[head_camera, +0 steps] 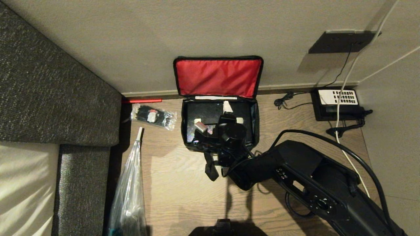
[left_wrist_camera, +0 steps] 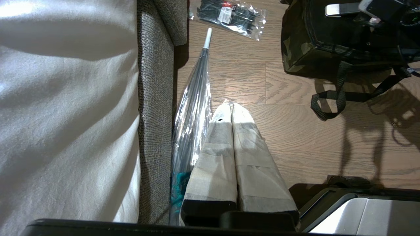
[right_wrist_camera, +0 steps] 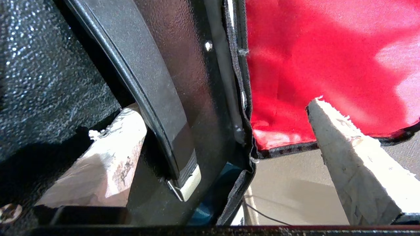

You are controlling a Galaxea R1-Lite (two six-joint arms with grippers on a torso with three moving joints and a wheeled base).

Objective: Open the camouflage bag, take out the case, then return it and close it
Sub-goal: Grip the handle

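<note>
While the bag (head_camera: 219,98) sits open on the floor (head_camera: 177,183) with its red lid (head_camera: 218,77) up against the wall, the right pincer (head_camera: 218,122) reaches down into it, fingers spread wide. Right under the pincer lies the black case (right_wrist_camera: 183,98), inside the bag. One finger (right_wrist_camera: 98,164) seems to touch the case. The left pincer (left_wrist_camera: 229,108) hangs off to the side, fingers pressed together.
</note>
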